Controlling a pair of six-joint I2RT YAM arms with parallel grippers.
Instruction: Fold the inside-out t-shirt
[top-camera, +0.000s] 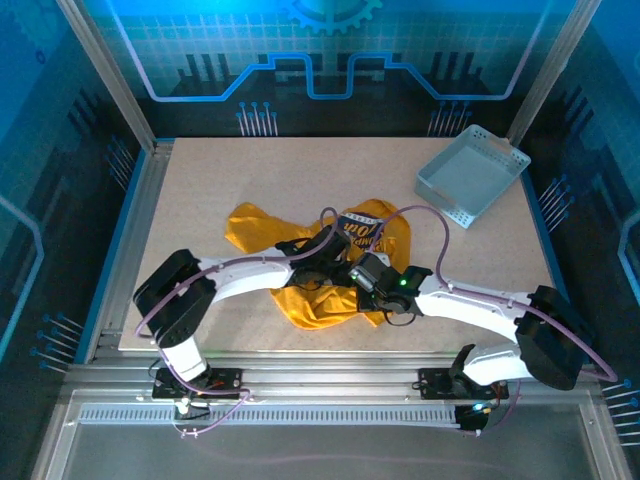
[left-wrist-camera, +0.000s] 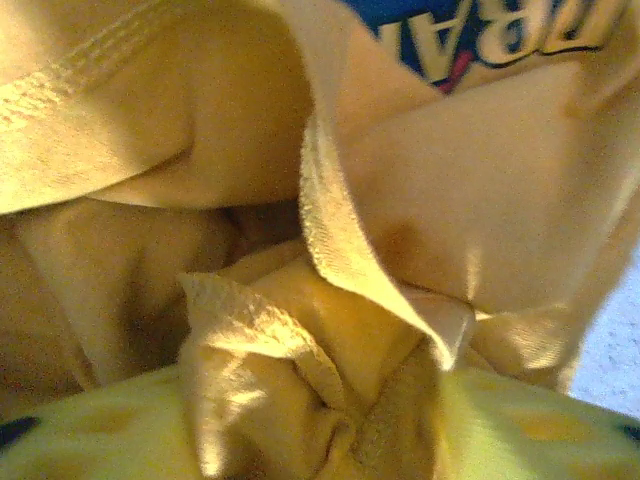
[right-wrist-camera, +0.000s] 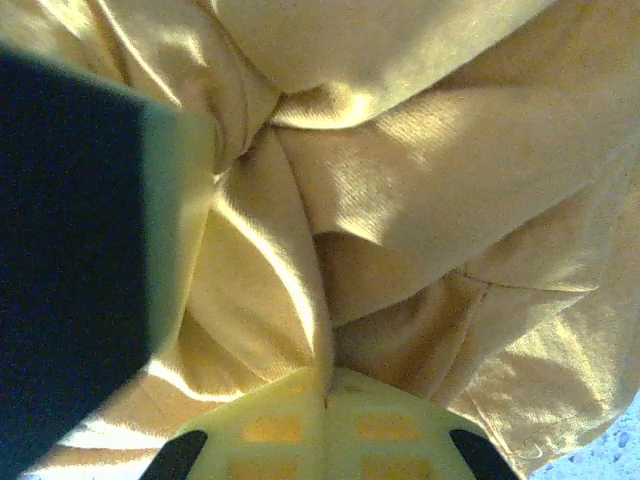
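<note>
Soft, limp t-shirt left of the basket — likely best gripped at a hem. The right hand pinches cloth; the left hand I cannot tell.

A robotics lab cell: aluminium frame, blue circuit-print panels, worktable.

basket beyond t-shirt, rightward

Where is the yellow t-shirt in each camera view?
Top external: t-shirt crumpled at the middle of the table.
Left wrist: its folds run across the picture, navy print top right.
Right wrist: its folds cover centre and right.
Shared landmark: bare table, pale at both wrist views' lower right.
</note>
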